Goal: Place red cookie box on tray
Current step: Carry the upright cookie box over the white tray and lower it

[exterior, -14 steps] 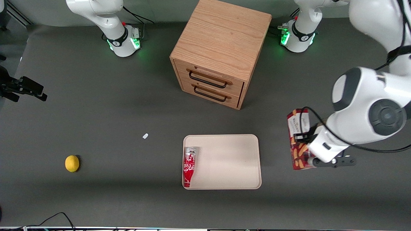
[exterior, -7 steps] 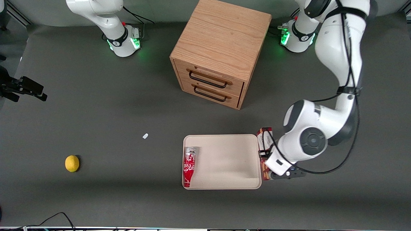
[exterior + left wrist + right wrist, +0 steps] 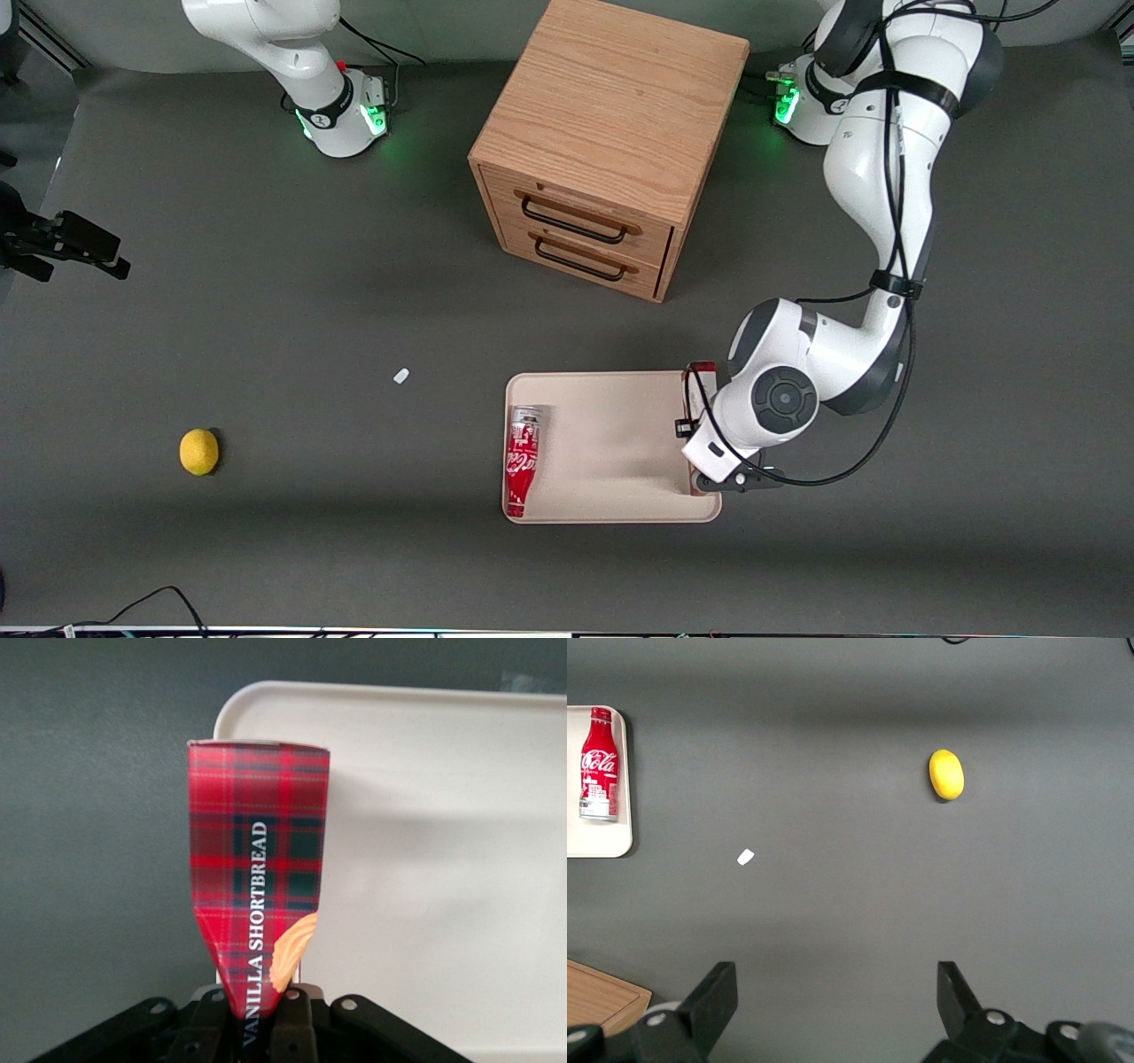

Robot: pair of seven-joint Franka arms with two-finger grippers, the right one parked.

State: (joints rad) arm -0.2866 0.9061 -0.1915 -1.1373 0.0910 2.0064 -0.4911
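Note:
The red cookie box (image 3: pixel 257 859), tartan-patterned with a tan cookie picture, is pinched at one end by my gripper (image 3: pixel 261 1019), which is shut on it. The box hangs over the rim of the cream-beige tray (image 3: pixel 443 815), at the edge toward the working arm's end. In the front view the arm's wrist covers most of the red cookie box (image 3: pixel 696 383). My gripper (image 3: pixel 704 443) is over that same edge of the tray (image 3: pixel 611 443). I cannot tell whether the box touches the tray.
A red-and-white soda bottle (image 3: pixel 523 459) lies in the tray along its edge toward the parked arm's end. A wooden two-drawer cabinet (image 3: pixel 611 142) stands farther from the front camera. A lemon (image 3: pixel 198 451) and a small white scrap (image 3: pixel 401 376) lie toward the parked arm's end.
My gripper has carried the red cookie box sideways from the table beside the tray to over the tray's edge. It stays shut on the box.

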